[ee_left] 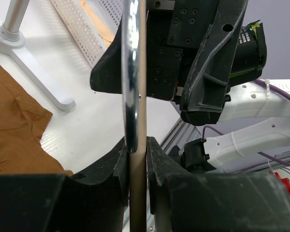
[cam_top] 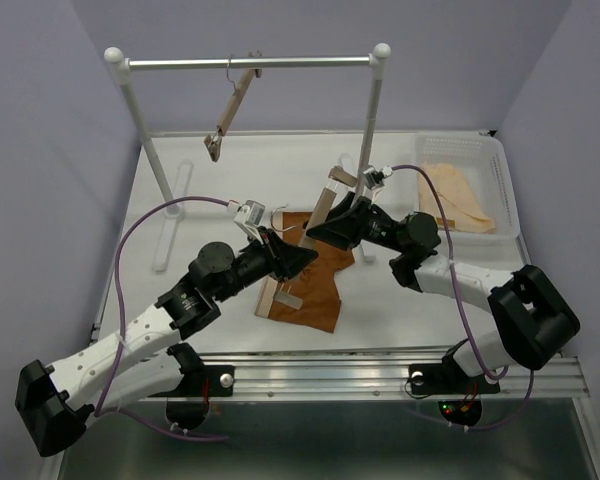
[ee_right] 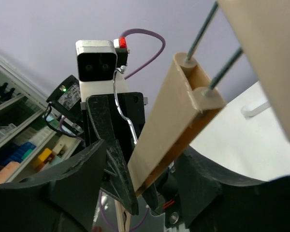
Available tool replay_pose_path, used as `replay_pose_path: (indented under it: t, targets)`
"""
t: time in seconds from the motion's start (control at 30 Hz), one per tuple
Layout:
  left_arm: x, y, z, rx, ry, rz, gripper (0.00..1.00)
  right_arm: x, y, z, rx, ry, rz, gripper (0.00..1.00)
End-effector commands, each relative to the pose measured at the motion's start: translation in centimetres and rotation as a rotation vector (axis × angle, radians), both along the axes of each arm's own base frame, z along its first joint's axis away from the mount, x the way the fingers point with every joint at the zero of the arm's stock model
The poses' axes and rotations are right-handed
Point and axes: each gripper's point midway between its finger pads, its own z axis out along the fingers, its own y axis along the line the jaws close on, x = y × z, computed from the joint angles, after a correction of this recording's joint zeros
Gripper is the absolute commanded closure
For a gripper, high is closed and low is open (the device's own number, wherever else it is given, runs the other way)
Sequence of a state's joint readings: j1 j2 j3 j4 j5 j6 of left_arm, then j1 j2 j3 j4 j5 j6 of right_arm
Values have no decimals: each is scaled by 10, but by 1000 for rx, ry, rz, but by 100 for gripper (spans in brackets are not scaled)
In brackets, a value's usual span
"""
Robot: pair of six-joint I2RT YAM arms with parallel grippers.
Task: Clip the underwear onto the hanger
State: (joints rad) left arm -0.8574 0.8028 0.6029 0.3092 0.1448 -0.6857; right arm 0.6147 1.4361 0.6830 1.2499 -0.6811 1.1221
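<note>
Top external shows hanger (cam_top: 325, 205) slanting near-left to far-right.

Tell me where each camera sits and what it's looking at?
Top: high behind the robot, looking down on the table; both arms show.
Left wrist: on the left hand, facing the hanger it grips; own fingers show.
Right wrist: on the right hand, looking up the hanger; own fingers show.
Shared: both wrist views see the hanger.

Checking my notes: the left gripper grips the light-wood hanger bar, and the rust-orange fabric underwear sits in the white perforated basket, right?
No: the rust-orange fabric underwear lies on the white table, top view; the left gripper does grip the hanger bar.
</note>
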Motion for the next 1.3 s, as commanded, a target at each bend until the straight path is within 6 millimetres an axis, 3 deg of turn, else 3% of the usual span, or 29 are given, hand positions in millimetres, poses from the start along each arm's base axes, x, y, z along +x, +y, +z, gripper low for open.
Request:
replay_pose_path:
  t: [0.0,0.1,0.23,0.47,0.53,0.57,0.63,0.67,0.83,0.87,1.27]
  targets:
    - [1,2,44,-88,-92,10,100,-16,-3,45,119,-154,27,42]
    - [4,4,45,-92,-92,30,100,-19,0,45,121,-153,39,48]
    - [6,8,51,-95,-103,55,100,-17,3,42,113,-140,55,70]
    - [7,8,52,-86,-87,59,100,-26,-2,51,178,-144,104,92]
    - [9,8,44,-55,-60,71,86,-26,-2,54,178,-155,100,99]
    - [10,9,44,-50,-58,74,66,-24,-1,54,164,-142,92,99]
    - [6,9,42,-35,-58,58,49,-20,1,55,136,-179,60,99]
    - [5,9,42,-31,-58,51,33,-13,5,48,97,-143,38,99]
    - [0,14,39,-16,-48,48,4,1,5,45,9,-154,-61,99]
    - [-1,15,40,-19,-49,47,1,0,5,40,-4,-145,-58,99]
    - [-20,20,16,31,-5,-16,1,13,-26,41,-13,-100,-68,99]
